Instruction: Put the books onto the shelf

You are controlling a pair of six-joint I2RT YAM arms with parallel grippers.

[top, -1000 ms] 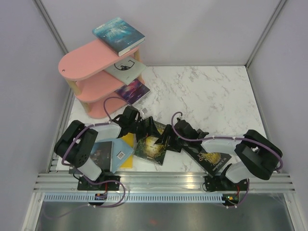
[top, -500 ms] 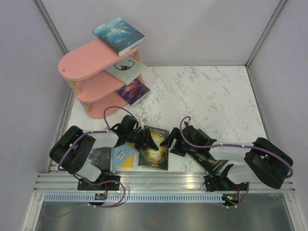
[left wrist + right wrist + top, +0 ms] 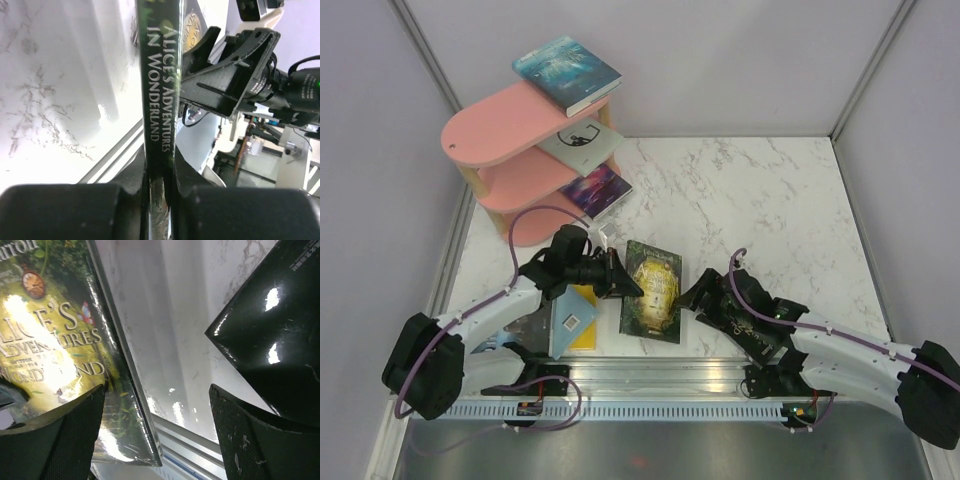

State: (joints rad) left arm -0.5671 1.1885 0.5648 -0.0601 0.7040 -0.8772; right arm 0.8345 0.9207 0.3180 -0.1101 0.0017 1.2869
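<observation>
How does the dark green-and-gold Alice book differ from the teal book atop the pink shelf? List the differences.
Place: the dark green-and-gold Alice book is down at the white marble table; the teal book lies on the pink shelf's top board. Grip: the left gripper is shut on the Alice book's spine; nothing touches the teal book. Both are thick, cover up.

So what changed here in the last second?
The left tool closed on the spine of the Alice book and turned it straighter. The right tool, open, pulled back from that book toward the near right. The shelf, the three books on it and the other loose books stayed put.
</observation>
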